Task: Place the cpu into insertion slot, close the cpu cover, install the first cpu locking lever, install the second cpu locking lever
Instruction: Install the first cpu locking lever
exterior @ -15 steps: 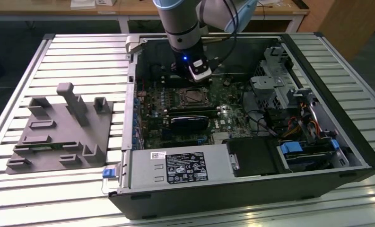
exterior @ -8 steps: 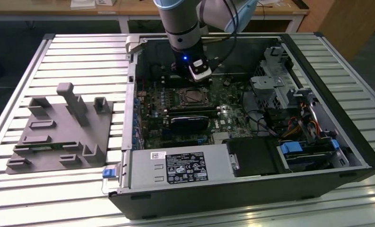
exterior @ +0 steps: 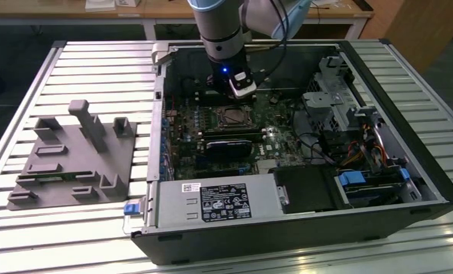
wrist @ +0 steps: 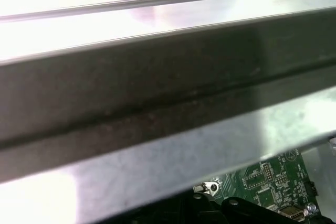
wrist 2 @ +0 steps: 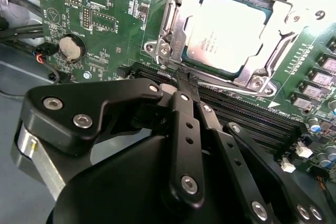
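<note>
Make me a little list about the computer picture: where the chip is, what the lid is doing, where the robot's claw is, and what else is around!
chip: cpu sits in the insertion slot
lid: cpu cover lies down around the chip, its window showing the chip's top
claw: gripper shut, tip just beside the slot, near a cover corner
board: green motherboard inside the open computer case
round thing: coin battery on the board
outside: grey fixture on the table, at the exterior view's left
</note>
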Tool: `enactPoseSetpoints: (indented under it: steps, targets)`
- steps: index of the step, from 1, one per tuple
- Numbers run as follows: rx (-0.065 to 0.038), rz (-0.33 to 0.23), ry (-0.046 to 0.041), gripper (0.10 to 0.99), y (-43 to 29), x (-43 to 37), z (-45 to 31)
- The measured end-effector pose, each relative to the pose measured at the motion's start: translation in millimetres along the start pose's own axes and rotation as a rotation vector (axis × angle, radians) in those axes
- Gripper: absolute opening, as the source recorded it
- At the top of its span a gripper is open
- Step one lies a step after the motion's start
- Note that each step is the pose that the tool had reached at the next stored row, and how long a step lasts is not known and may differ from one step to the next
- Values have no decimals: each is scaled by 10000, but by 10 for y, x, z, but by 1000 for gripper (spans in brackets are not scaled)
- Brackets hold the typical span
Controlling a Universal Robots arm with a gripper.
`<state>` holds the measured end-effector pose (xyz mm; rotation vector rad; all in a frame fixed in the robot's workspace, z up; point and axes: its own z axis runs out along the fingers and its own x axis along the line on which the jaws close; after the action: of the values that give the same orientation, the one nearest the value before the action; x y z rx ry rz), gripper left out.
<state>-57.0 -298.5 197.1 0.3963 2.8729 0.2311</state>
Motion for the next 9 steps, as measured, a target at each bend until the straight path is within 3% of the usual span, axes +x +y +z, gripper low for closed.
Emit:
enactPoseSetpoints:
  steps: [5,9]
  targets:
    - [11,6,38,106,2,-13,3]
    - [-56,31,99,106,3,-14,3]
